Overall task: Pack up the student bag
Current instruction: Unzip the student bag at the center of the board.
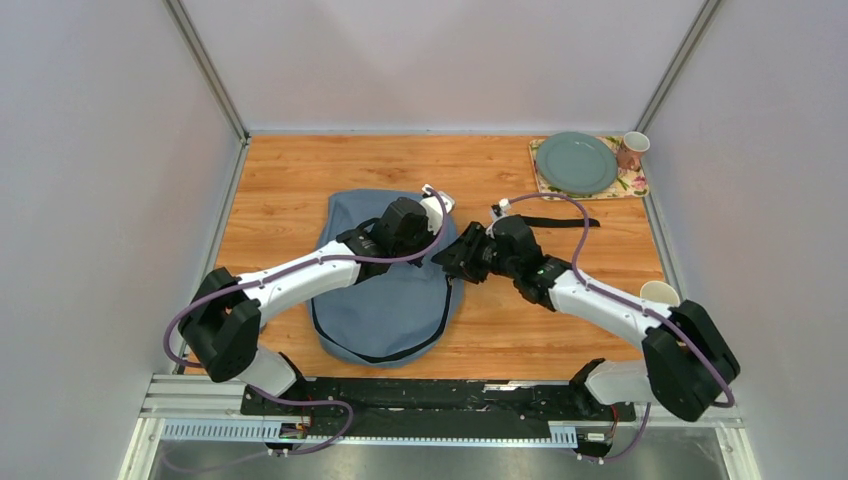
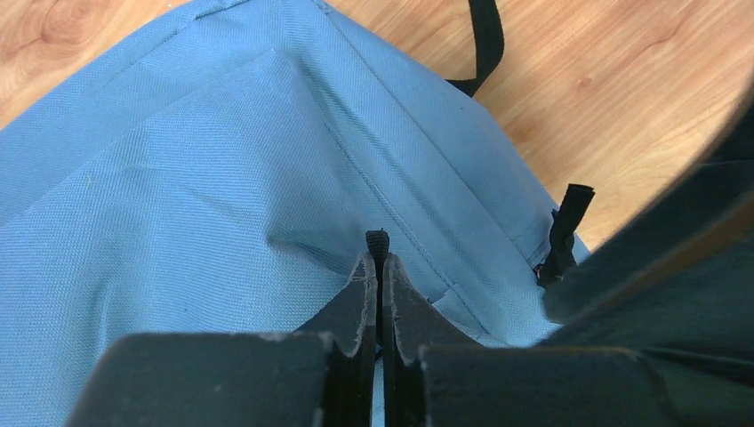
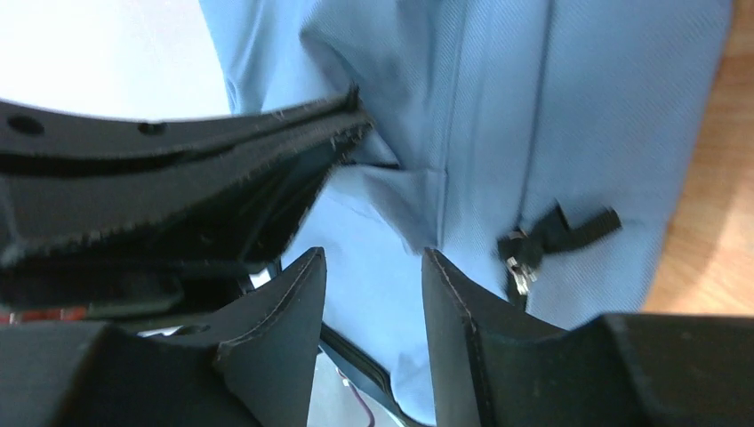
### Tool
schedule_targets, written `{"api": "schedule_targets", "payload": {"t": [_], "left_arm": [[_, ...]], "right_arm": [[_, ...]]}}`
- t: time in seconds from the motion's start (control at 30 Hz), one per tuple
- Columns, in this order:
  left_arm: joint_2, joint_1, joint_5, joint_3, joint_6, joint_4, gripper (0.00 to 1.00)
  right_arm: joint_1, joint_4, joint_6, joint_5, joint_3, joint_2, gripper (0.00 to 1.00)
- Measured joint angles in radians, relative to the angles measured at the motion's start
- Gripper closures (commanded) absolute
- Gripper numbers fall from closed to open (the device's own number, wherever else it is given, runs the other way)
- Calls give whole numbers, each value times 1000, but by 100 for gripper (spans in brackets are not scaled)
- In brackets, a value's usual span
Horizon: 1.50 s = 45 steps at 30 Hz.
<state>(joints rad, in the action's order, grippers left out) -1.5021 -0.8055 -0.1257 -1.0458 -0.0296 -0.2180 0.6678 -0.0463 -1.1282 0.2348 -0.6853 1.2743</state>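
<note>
The student bag (image 1: 385, 300) is laid flat on the wooden table (image 1: 290, 170), directly under the L gripper (image 2: 378, 267) and reaching to just beside the R gripper (image 3: 373, 285). Its contents can't be made out; only outer fabric is seen. A cup (image 1: 632, 150) and a plate (image 1: 577, 162) are set on a mat (image 1: 637, 185), well beyond the R gripper; what's in the cup can't be told. The bag is seen as soft grey-blue cloth w/ stitched seams, a black strap (image 1: 550, 221) trailing past the R gripper. L jaws are pressed together on a small black tab (image 2: 378, 240) at a seam. R jaws are held apart, bag fabric beyond them and a 2nd zip pull (image 3: 551, 236) off to one side, untouched.
</note>
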Motion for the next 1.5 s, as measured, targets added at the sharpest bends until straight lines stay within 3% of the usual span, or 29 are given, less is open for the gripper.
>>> {"api": "schedule_targets", "payload": {"t": [0.37,0.47,0.53,0.63,0.9,1.07,1.27,1.5], "left_arm": [[16,27,24,12,-59,14,100],[21,34,28,16,-71,16,100],[25,37,31,24,-77,20,100],[33,38,35,38,-81,21,100],[124,79,39,119,-82,29,100],[262,235,86,201,-108,36,100],[375,438,217,275,-170,29,100],[365,482,409,321,-264,113,100]], "right_arm": [[33,-48,15,7,-96,187,56],[49,-49,22,4,-96,198,68],[52,-49,26,4,-98,211,87],[52,-50,34,5,-106,237,100],[59,-11,48,-61,-103,216,100],[45,21,51,-117,-66,152,100],[-8,59,51,-163,-31,80,100],[-49,150,81,-218,-31,-13,100]]}}
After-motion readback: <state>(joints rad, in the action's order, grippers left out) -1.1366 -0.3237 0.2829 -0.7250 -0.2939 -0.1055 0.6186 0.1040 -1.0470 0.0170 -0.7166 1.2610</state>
